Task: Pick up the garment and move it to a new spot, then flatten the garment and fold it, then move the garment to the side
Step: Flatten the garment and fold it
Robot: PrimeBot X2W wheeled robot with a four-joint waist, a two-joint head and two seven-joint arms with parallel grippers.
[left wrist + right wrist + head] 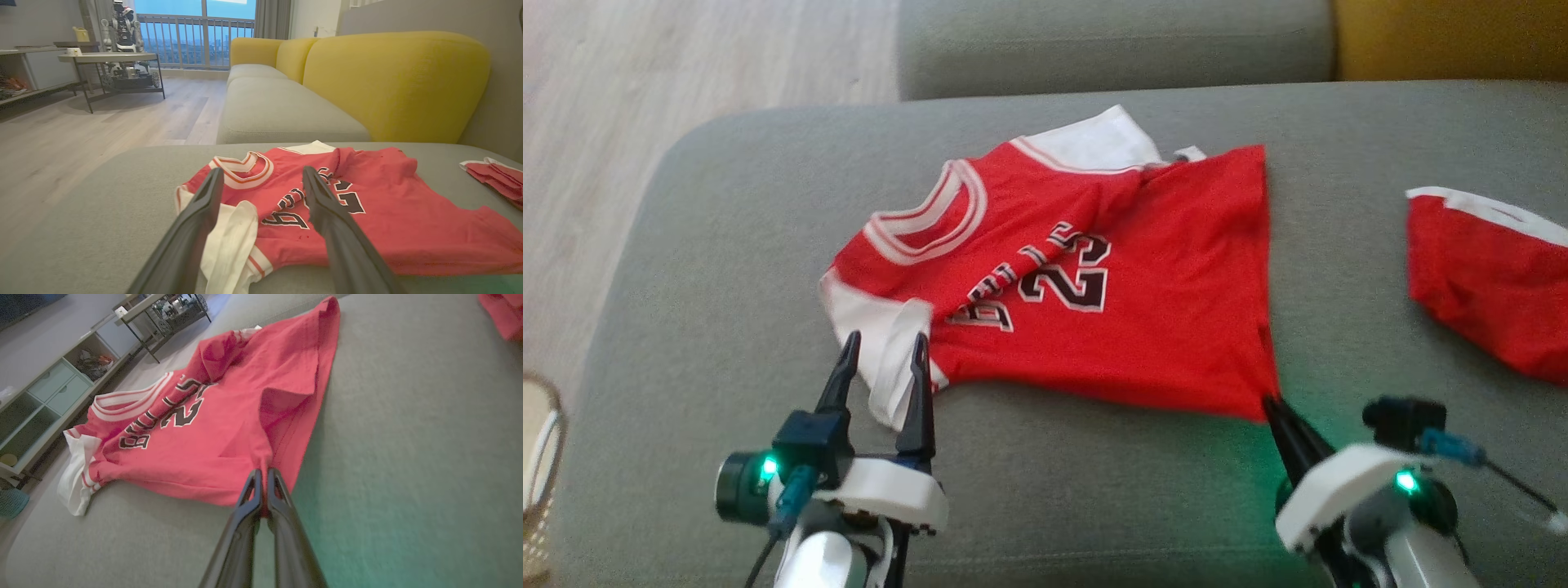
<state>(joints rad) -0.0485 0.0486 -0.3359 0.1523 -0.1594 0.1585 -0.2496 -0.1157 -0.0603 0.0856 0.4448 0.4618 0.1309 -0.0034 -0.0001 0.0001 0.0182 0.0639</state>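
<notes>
The garment (1143, 286) is a red jersey with white sleeves and black lettering, spread on the grey sofa seat (727, 286). My right gripper (1270, 402) is shut on the jersey's near hem corner (264, 463), the fabric pinched between its fingertips (256, 475). My left gripper (884, 341) is open, its fingers astride the white near sleeve (886, 343). From the left wrist, that sleeve (233, 232) lies between the fingers (208, 196), the jersey (384, 220) stretching beyond.
A second red and white garment (1486, 286) lies at the right of the seat. Behind are a grey cushion (1111, 41) and yellow backrest (392, 81). Wood floor (588, 147) lies left, with a basket (539, 465) at the lower left.
</notes>
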